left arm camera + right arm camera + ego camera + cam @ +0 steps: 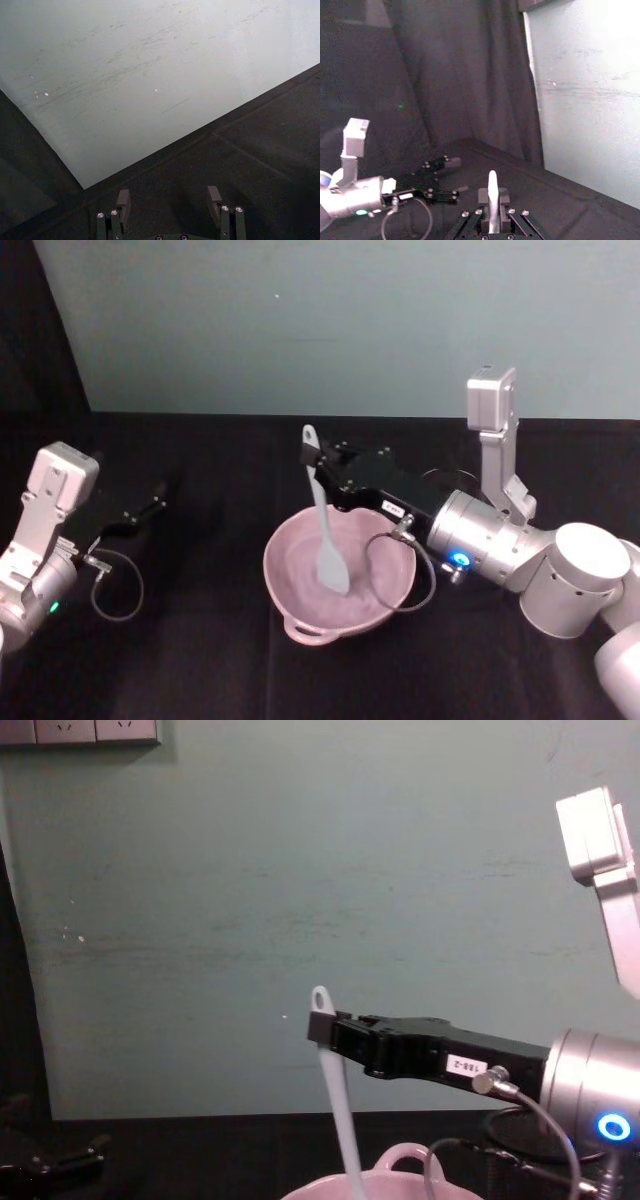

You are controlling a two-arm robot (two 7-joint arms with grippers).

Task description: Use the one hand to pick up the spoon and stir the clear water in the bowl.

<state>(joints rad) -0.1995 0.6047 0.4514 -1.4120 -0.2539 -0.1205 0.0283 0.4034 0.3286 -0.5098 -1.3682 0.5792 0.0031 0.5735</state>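
Bowl (290, 585) sits below our right gripper (318, 468), jaws clamped on the spoon (333, 565) near its top; we should circle slowly, blade off the rim. Left gripper (152, 506) idles well apart, jaws wide.

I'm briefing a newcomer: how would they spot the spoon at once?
On the black table, find the pink bowl. The spoon stands nearly upright, blade in the bowl, handle clamped by the right gripper. It alone is slim and white, with a hole at its top.
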